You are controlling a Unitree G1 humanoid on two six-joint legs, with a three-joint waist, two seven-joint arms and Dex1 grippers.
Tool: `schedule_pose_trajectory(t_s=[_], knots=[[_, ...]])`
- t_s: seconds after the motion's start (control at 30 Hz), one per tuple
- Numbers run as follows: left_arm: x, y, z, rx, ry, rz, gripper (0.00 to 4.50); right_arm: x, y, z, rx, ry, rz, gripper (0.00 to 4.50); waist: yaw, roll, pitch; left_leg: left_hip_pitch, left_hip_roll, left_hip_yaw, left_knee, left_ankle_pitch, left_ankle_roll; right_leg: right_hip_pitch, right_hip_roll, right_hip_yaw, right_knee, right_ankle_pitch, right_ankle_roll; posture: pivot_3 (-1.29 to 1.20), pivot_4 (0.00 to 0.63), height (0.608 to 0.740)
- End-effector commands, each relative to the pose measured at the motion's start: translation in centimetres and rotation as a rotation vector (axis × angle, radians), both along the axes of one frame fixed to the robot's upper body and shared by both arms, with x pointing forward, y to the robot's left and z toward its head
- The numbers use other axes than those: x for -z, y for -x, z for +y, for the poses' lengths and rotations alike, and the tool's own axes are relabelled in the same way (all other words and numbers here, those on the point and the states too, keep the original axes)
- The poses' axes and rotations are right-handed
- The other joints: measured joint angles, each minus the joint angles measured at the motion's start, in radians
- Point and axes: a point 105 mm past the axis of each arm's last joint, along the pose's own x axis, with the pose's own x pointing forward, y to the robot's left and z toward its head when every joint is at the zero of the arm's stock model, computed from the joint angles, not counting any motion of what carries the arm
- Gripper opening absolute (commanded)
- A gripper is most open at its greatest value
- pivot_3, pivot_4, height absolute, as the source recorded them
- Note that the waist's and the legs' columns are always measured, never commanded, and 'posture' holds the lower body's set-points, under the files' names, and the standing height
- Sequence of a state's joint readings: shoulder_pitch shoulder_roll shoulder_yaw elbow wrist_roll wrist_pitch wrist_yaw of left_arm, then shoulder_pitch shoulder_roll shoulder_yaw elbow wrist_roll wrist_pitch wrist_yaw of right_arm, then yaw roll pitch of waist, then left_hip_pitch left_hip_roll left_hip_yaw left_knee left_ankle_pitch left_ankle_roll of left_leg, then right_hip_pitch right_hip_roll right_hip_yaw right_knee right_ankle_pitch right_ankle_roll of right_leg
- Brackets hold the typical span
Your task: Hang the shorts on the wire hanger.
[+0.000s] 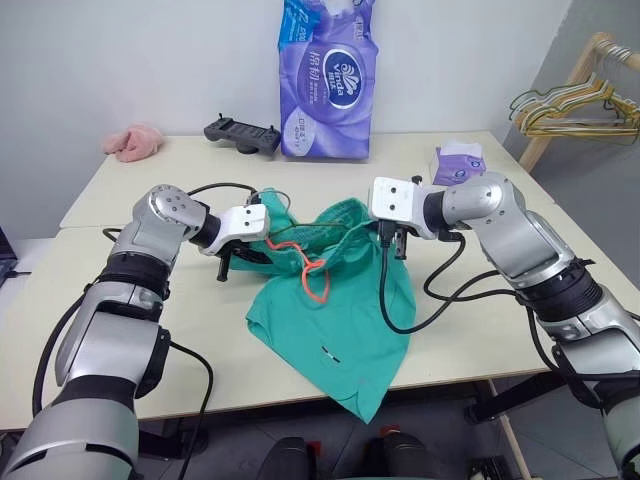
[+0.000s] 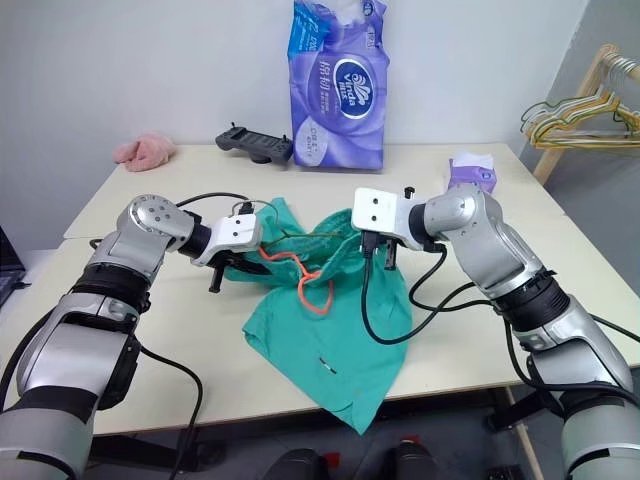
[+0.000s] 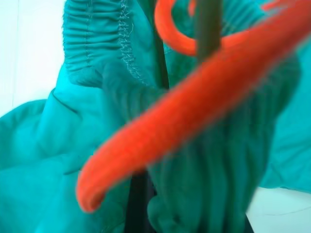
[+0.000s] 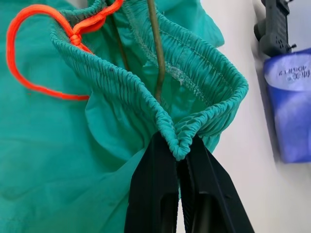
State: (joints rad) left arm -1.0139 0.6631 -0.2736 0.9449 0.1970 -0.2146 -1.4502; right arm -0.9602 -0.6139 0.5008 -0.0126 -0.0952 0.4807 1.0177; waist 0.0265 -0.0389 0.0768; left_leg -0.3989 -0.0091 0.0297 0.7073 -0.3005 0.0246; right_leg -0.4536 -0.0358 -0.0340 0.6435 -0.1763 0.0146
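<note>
Now both grippers, left (image 1: pixel 232 262) and right (image 4: pixel 179 160), clench the shorts (image 1: pixel 335 330) waistband above the tabletop (image 1: pixel 480 320); the hanger (image 4: pixel 156 53) (apparently inside) could slip out if the band sags.

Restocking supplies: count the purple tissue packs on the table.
2. The tall purple tissue pack stands at the table's far edge against the wall, beside the black controller. The small purple tissue pack sits toward the table's right side, behind the right arm.

Matt teal cloth shorts (image 1: pixel 340 320), thin wire hanger (image 4: pixel 156 53), smooth table (image 1: pixel 470 330)
</note>
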Motion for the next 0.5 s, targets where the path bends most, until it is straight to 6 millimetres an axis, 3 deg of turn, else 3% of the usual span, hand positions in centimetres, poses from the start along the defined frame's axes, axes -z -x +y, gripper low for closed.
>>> schedule_pose_trajectory(t_s=[0.03,0.33,0.5], knots=[[-2.3,-0.8,-1.3,0.047,0.022,-0.089,0.00,-0.8,0.4,0.5,-0.046,0.013,-0.021,0.75,0.000,0.000,0.000,0.000,0.000,0.000,0.000,0.000,0.000,0.000,0.000,0.000,0.000,0.000,0.000,0.09,0.026,0.740],[-2.2,-1.0,-1.5,0.041,0.029,-0.098,0.00,-3.3,0.4,-0.2,-0.039,0.010,-0.037,3.72,0.000,0.000,0.000,0.000,0.000,0.000,0.000,0.000,0.000,0.000,0.000,0.000,0.000,0.000,0.000,0.09,0.036,0.740],[-2.1,-1.0,-1.6,0.037,0.033,-0.104,0.00,-4.3,0.8,-0.9,-0.038,0.038,-0.043,3.72,0.001,0.000,0.000,0.000,0.000,0.000,0.000,0.000,0.000,0.000,0.000,0.000,0.000,0.000,0.000,0.09,0.039,0.740]])
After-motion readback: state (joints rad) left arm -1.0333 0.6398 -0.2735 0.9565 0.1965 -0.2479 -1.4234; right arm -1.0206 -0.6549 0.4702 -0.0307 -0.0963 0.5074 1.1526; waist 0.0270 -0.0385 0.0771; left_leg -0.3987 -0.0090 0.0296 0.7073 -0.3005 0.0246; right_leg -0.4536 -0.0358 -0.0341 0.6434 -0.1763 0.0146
